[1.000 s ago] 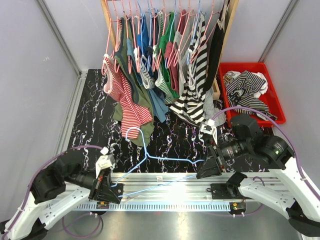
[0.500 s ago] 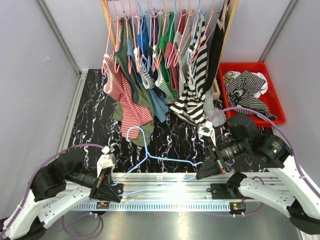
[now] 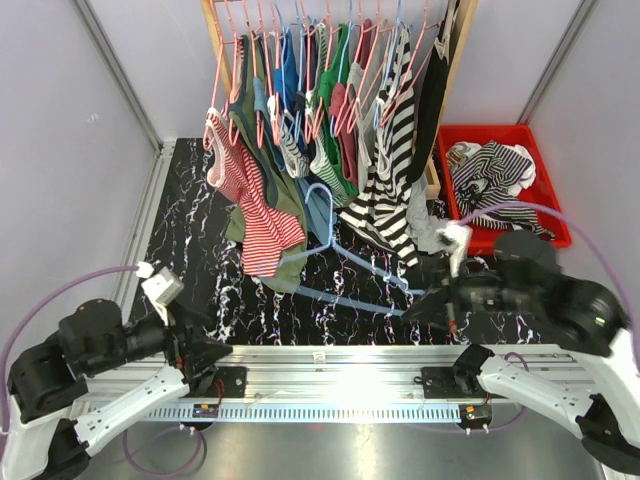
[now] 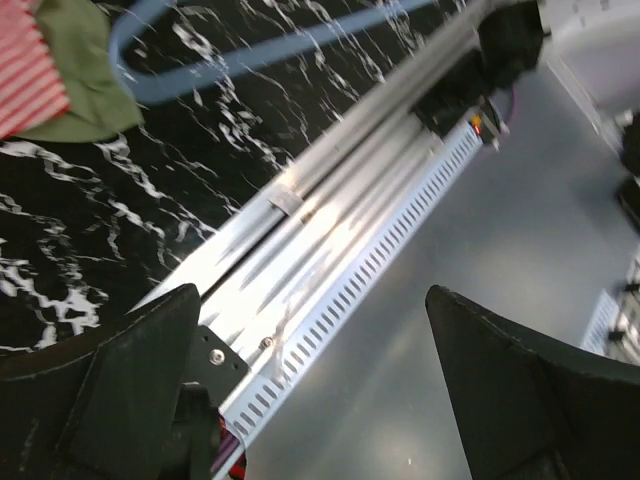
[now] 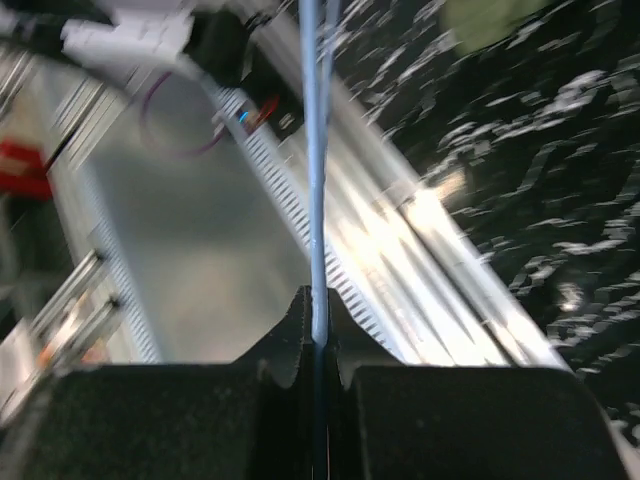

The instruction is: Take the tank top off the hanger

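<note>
Right now your right hand is clenched on one end of the bare blue hanger, whose long axis runs up-left toward the clothes rack, while your left hand hangs released, empty and well apart.

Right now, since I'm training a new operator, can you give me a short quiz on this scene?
1. True or false: the left gripper holds the blue hanger.
2. Which one is shut on the hanger? A) left gripper B) right gripper C) neither
3. Fill in: the striped clothes at the right lie in a ___ bin.
Key: 1 false, its jaws stand open and empty; 2 B; 3 red.
</note>
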Robot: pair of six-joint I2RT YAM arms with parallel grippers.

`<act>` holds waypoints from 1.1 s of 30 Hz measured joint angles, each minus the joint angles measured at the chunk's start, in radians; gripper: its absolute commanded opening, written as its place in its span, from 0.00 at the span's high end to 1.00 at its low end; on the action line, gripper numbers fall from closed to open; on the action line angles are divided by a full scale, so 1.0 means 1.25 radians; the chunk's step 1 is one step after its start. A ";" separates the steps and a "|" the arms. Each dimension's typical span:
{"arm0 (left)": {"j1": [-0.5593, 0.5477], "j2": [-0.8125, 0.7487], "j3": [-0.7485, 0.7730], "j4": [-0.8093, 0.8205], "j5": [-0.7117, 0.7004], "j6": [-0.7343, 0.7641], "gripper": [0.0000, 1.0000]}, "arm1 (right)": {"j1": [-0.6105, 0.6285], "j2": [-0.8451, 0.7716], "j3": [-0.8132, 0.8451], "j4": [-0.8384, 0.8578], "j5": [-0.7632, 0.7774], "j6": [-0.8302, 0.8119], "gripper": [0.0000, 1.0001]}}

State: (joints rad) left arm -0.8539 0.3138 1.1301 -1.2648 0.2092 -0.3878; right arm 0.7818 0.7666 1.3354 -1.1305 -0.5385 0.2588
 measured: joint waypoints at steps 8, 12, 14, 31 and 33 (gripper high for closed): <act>0.000 -0.034 -0.013 0.045 -0.110 -0.045 0.01 | -0.003 -0.170 0.127 0.012 0.493 0.038 1.00; -0.001 -0.049 -0.051 0.058 -0.110 -0.062 0.01 | -0.002 -0.195 0.132 0.039 0.643 0.022 1.00; -0.001 -0.056 -0.061 0.067 -0.110 -0.068 0.01 | -0.002 -0.194 0.123 0.064 0.697 0.010 1.00; -0.001 -0.122 -0.142 0.128 -0.104 -0.095 0.01 | -0.002 0.175 0.166 0.406 0.950 -0.057 1.00; -0.001 -0.136 -0.143 0.128 -0.104 -0.096 0.01 | -0.002 0.229 0.193 0.410 0.961 -0.053 1.00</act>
State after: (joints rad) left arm -0.8551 0.1432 0.9512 -1.1046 0.0792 -0.5079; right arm 0.7788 1.0531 1.5764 -0.6182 0.6628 0.1921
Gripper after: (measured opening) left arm 0.988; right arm 0.035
